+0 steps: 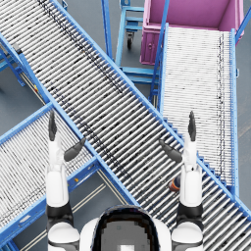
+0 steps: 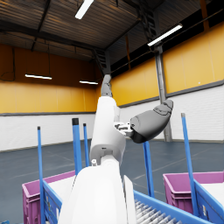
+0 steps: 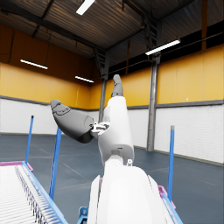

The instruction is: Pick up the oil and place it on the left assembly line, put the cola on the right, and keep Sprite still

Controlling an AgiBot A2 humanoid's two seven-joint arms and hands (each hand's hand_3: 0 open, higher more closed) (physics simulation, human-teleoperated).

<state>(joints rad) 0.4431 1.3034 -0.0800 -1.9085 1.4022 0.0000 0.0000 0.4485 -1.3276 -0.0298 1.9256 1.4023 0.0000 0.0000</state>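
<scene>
Both hands are raised above the conveyors with fingers spread and nothing in them. My left hand hangs over the near edge of the left roller line. My right hand is over the central diagonal line. A small orange and dark object lies on the central line, mostly hidden behind my right forearm; I cannot tell which item it is. No other bottle or can shows. The wrist views show the left hand and the right hand empty against the hall.
The right roller line runs up to a purple bin. Blue frame rails edge every line, with grey floor in the gaps. Purple bins and blue posts show in the left wrist view.
</scene>
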